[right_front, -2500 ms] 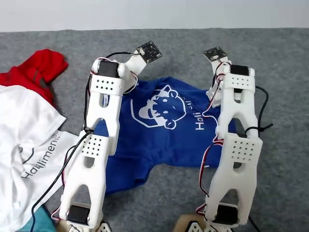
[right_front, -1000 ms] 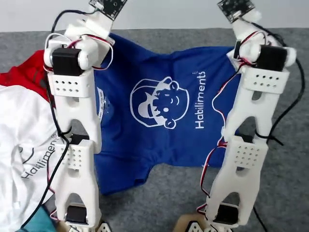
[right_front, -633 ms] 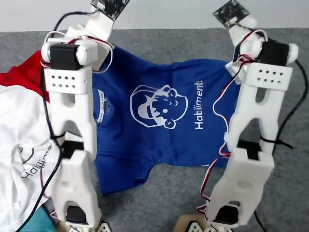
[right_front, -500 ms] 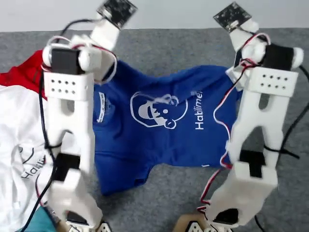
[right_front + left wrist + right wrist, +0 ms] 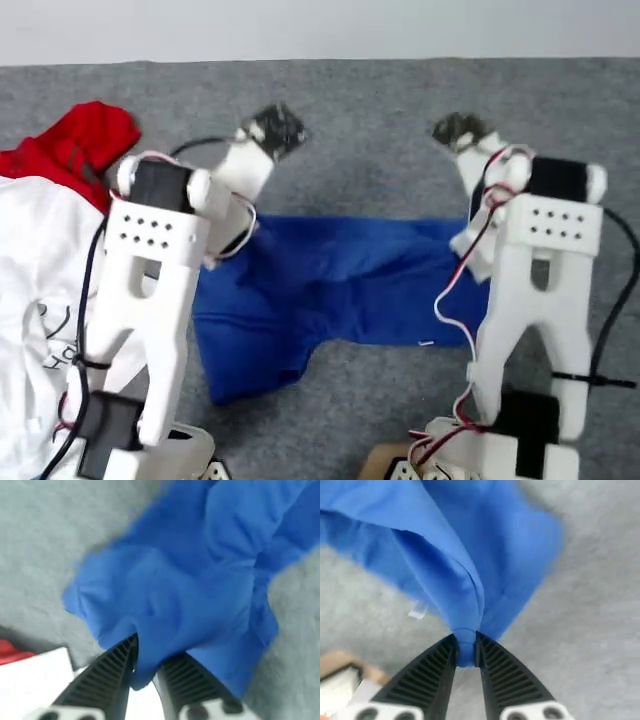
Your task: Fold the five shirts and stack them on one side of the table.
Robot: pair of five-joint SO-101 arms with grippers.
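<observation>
Grip on both ends, mid-table.
From above, the blue shirt [image 5: 340, 280] lies doubled over at the middle of the table [image 5: 380, 110], with the white shirt [image 5: 40, 290] and red shirt [image 5: 85, 140] near its left edge. Left wrist: the left gripper [image 5: 148, 652] clamps blue cloth. Right wrist: the right gripper [image 5: 465, 639] nips another fold.

This looks like a robotics lab bench: a worktop [image 5: 400, 120] covered in grey felt runs to a bare pale wall [image 5: 320, 25] at the far side. The left arm [image 5: 150, 235] and the right arm [image 5: 545, 225], white plastic with exposed wiring, stand at its near edge, and shirts [image 5: 40, 280] lie heaped at the left.
</observation>
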